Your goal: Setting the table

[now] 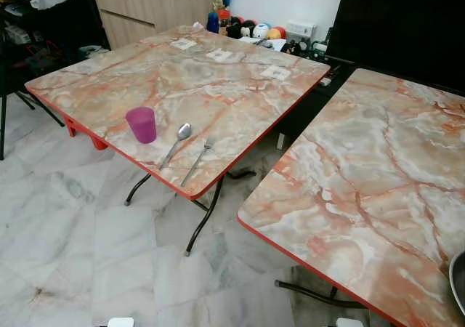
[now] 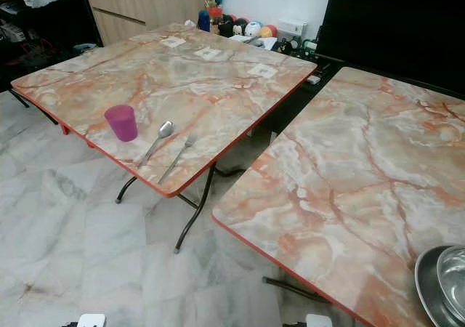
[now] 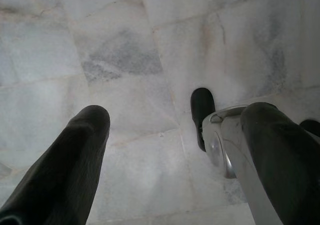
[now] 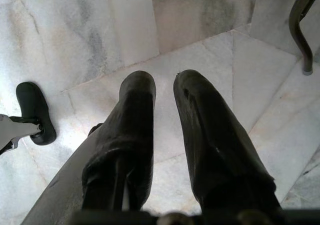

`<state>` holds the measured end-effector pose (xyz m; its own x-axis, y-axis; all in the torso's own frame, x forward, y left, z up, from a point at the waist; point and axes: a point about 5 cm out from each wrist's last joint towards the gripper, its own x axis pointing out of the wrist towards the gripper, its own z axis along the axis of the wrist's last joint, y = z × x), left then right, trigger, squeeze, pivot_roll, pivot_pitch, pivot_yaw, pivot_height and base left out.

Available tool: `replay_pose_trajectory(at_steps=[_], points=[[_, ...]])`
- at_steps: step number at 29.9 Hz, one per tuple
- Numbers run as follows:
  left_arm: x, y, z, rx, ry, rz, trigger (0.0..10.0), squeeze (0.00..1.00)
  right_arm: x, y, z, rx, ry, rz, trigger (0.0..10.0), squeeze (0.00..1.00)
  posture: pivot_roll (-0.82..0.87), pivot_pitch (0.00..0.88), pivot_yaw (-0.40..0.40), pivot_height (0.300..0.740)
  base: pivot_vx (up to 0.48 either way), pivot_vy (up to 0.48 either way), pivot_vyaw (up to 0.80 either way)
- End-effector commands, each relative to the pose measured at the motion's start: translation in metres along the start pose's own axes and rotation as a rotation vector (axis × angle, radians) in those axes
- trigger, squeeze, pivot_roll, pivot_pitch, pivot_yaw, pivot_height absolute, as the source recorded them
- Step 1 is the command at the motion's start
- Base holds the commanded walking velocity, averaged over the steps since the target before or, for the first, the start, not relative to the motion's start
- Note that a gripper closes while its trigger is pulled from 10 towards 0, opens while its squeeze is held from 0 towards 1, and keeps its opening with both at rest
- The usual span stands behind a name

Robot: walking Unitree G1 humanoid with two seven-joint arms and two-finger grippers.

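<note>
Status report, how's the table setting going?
Left gripper open, right gripper nearly closed, both empty over floor. Purple cup, spoon, fork set on far table. Nothing in the way.

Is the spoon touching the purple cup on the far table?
Apart. In the left eye view, a strip of bare marble tabletop shows between the purple cup and the spoon; the fork lies on the spoon's other side.
</note>
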<state>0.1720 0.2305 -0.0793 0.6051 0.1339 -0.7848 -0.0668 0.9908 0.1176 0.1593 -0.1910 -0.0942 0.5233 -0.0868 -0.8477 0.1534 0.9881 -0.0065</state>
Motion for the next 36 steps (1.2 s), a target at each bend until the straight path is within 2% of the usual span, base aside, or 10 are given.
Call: replay_pose_trajectory(at_steps=[1,14,21,27,32,36], points=[[-0.001,0.001,-0.004,-0.012,0.017,0.004,10.0,0.00,-0.001,0.000,-0.006,-0.003,0.022,0.000,10.0,0.00,0.01,0.088,-0.013,0.740,0.000,0.000,0.00],[-0.001,0.001,-0.005,-0.006,0.022,-0.005,10.0,0.00,-0.001,0.002,-0.010,-0.004,0.038,0.006,10.0,0.00,0.00,0.073,-0.010,0.740,0.000,0.000,0.00],[-0.001,0.001,-0.005,-0.001,0.024,-0.008,10.0,0.00,0.000,0.003,-0.004,-0.014,0.031,0.008,10.0,0.00,0.00,0.066,-0.007,0.740,0.000,0.000,0.00],[-0.001,0.002,-0.006,-0.003,0.026,-0.009,10.0,0.00,0.001,0.015,-0.001,-0.016,0.028,0.022,10.0,0.00,0.00,0.057,-0.003,0.740,0.000,0.000,0.00],[-0.002,0.002,-0.007,-0.004,0.028,-0.010,10.0,0.00,-0.001,0.026,-0.012,-0.018,0.044,0.034,10.0,0.00,0.00,0.053,-0.003,0.740,0.000,0.000,0.00],[-0.002,0.002,-0.008,-0.003,0.028,-0.014,10.0,0.00,-0.003,0.028,-0.021,-0.020,0.057,0.037,10.0,0.00,0.00,0.055,-0.006,0.740,0.000,0.000,0.00]])
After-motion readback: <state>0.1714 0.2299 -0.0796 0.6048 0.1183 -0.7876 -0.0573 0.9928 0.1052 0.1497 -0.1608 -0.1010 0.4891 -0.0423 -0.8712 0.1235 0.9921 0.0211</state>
